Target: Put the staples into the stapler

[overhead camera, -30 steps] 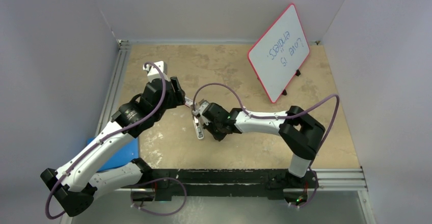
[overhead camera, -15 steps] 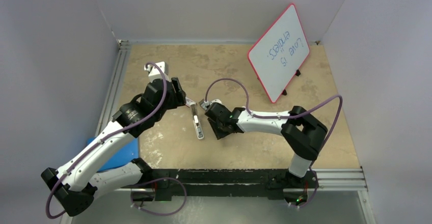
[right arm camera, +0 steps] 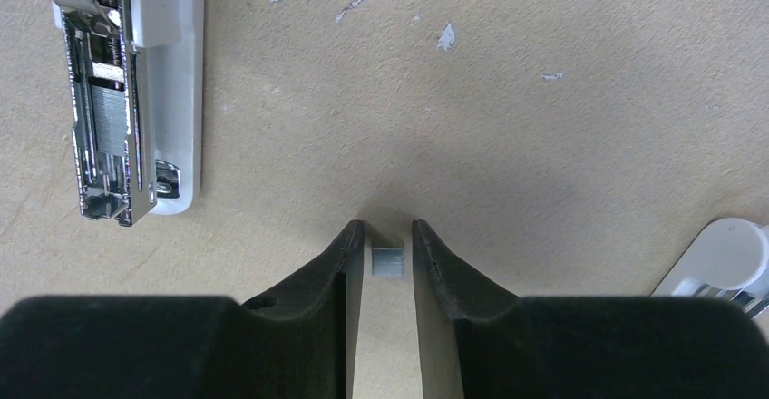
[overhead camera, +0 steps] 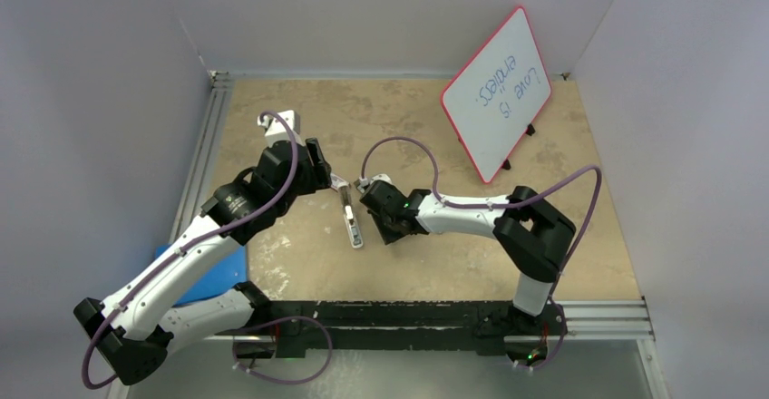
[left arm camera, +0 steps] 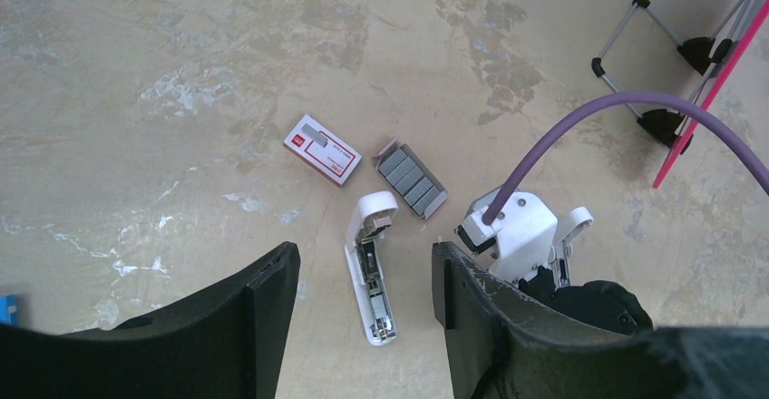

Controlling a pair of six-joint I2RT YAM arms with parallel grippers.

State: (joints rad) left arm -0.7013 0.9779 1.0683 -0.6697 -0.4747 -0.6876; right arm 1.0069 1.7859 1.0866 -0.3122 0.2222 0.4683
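The white stapler (left arm camera: 370,281) lies open on the table, its metal channel up; it also shows in the right wrist view (right arm camera: 127,91) and the top view (overhead camera: 352,222). The staples (left arm camera: 411,179) sit as grey strips in their tray, beside the red-and-white sleeve (left arm camera: 322,150). My left gripper (left arm camera: 363,277) is open and empty, high above the stapler. My right gripper (right arm camera: 388,231) is low at the table, right of the stapler, its fingers narrowly apart around a small loose block of staples (right arm camera: 388,261), with thin gaps on both sides.
A short white piece (right arm camera: 725,254) lies at the right of my right gripper. A red-framed whiteboard (overhead camera: 497,91) stands on a wire stand at the back right. A blue object (overhead camera: 218,277) lies under the left arm at the table's left edge.
My right gripper has moved a little, turning its wrist. The left arm and the stapler have not moved.
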